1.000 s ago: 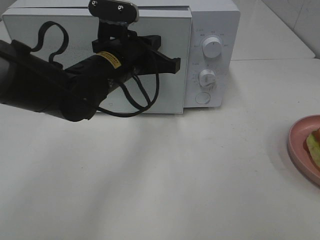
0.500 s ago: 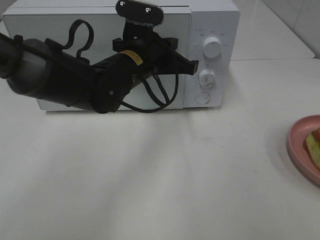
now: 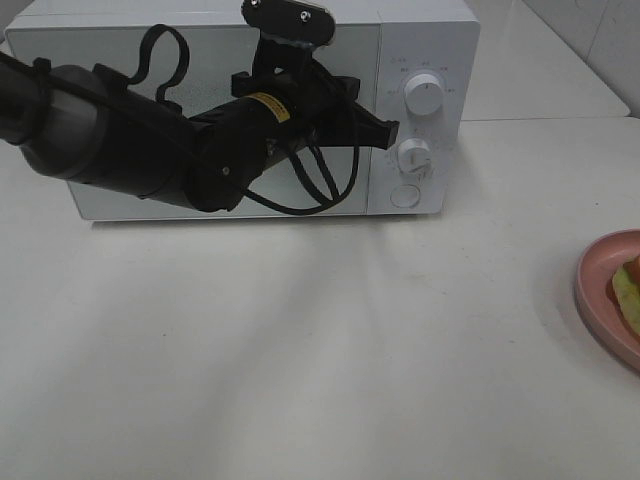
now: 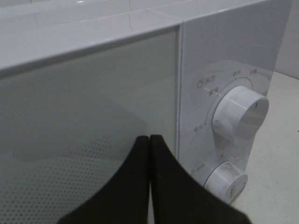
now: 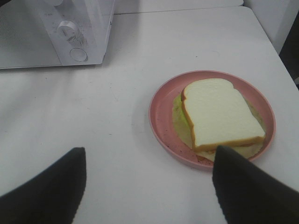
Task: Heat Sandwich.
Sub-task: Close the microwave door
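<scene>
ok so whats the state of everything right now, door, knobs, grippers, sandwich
microwave door: shut
upper knob: pointer near upright
lower knob: setting unreadable
left gripper: shut, empty, at the door's right edge
right gripper: open, empty, above the table
sandwich: whole, lying flat on the pink plate
pink plate: on the table, right of the microwave

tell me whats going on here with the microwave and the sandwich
The left gripper, its fingers pressed together, is at the front of the microwave, by the seam between the door and the control panel with its knobs. The door looks closed. The sandwich sits untouched on a pink plate off to the right on the table. The right gripper is open above the table near the plate, holding nothing. So heating has not started yet.
</scene>
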Controlling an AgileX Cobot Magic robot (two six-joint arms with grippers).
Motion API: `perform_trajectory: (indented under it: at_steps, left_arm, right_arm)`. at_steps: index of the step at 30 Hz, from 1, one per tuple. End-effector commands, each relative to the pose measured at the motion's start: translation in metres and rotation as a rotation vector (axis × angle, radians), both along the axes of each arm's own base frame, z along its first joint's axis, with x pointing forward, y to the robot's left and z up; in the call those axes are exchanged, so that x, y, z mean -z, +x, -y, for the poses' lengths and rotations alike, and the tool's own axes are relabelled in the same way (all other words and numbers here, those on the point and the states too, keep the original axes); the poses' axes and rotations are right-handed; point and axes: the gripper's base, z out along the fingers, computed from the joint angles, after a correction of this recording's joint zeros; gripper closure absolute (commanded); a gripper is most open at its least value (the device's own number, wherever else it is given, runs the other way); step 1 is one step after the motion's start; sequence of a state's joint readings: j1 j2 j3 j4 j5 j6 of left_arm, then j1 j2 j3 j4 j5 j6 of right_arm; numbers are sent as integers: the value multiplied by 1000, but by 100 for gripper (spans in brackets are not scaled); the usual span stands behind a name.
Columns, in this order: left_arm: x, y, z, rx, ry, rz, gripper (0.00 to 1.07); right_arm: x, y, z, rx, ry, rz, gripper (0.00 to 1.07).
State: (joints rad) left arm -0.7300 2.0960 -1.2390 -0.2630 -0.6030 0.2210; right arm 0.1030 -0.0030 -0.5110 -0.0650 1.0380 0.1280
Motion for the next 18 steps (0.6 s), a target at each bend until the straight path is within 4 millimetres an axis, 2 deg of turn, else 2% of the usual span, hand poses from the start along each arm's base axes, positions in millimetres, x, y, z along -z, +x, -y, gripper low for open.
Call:
perform_trajectory:
  at_steps: [1,10,15,18]
  left_arm:
    - [-10,27,-27,-166,-118,21,107]
    - [-9,25,-24,-155,-111,7,107]
    - [-10,17,-17,-114,-78,-62,107]
    - [-16,2,-13,-78,-57,-71,107]
  right_arm:
    - [1,-4,0,4,4,28,35]
    - [1,-4,0,4,4,28,35]
    - [1,-4,0,4,4,28,35]
    - [1,-4,0,4,4,28,35]
